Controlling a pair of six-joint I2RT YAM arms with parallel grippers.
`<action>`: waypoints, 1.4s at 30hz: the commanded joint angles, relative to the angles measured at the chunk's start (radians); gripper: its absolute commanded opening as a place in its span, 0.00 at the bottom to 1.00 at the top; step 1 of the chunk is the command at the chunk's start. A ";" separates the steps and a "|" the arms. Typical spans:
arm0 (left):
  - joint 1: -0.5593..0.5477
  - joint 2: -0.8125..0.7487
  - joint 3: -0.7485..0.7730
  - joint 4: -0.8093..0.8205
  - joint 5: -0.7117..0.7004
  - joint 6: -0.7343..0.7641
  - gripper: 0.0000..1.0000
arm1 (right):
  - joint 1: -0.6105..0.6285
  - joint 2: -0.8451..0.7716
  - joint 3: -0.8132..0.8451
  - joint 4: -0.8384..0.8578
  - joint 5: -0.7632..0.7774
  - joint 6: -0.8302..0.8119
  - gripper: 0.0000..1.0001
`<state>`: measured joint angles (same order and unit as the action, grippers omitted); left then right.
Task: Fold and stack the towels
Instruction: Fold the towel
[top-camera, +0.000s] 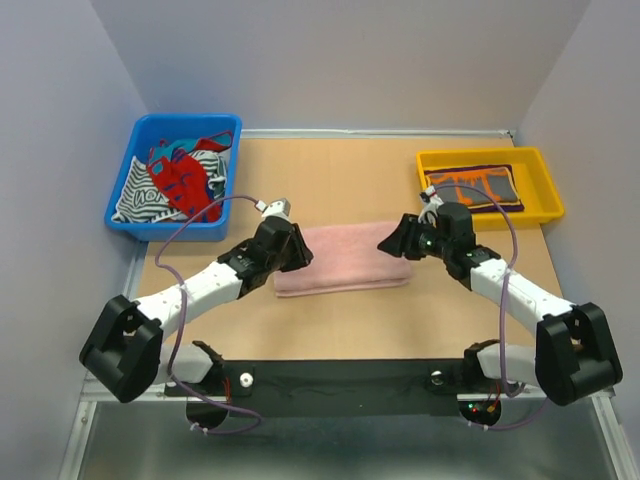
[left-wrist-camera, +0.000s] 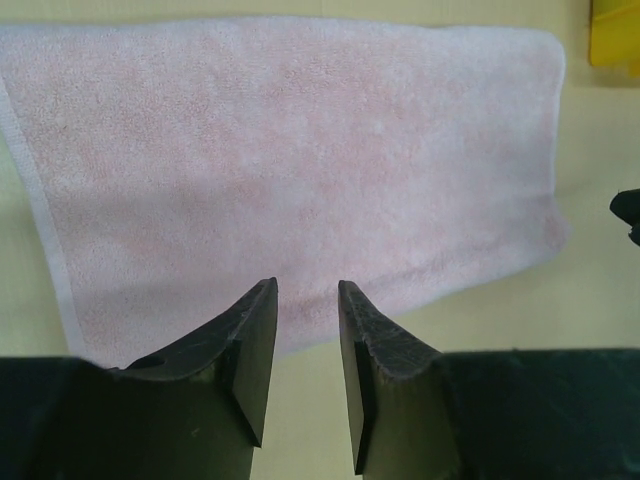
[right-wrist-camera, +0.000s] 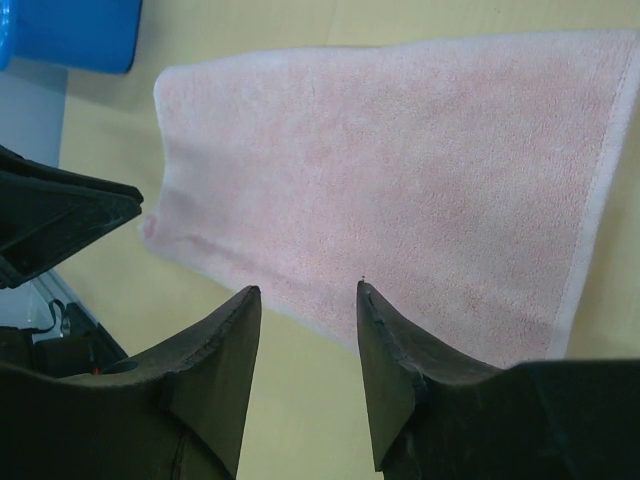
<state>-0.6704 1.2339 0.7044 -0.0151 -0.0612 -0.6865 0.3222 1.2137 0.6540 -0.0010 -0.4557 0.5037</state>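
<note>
The pale pink towel (top-camera: 345, 258) lies folded into a long strip on the table centre; it also shows in the left wrist view (left-wrist-camera: 300, 170) and the right wrist view (right-wrist-camera: 400, 180). My left gripper (top-camera: 298, 250) hovers at its left end, open and empty (left-wrist-camera: 306, 292). My right gripper (top-camera: 392, 240) hovers at its right end, open and empty (right-wrist-camera: 308, 292). The grey-and-orange towel (top-camera: 482, 187) lies folded in the yellow tray (top-camera: 545, 180). The dark purple towel is not clearly visible.
A blue bin (top-camera: 135, 180) at the back left holds several crumpled cloths, red, teal and striped (top-camera: 180, 178). The yellow tray stands at the back right. White walls close in the table on three sides.
</note>
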 joint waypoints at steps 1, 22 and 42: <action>-0.001 0.045 -0.063 0.093 -0.040 -0.059 0.39 | 0.008 0.050 -0.098 0.238 0.003 0.097 0.48; 0.081 -0.160 -0.332 0.158 -0.048 -0.208 0.28 | 0.006 -0.202 -0.327 0.361 0.014 0.226 0.48; 0.195 -0.140 -0.392 0.152 -0.048 -0.208 0.27 | -0.003 -0.084 -0.507 0.499 0.252 0.288 0.48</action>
<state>-0.4953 1.1309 0.3195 0.1997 -0.0643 -0.9222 0.3222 1.1931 0.1070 0.6250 -0.2733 0.8448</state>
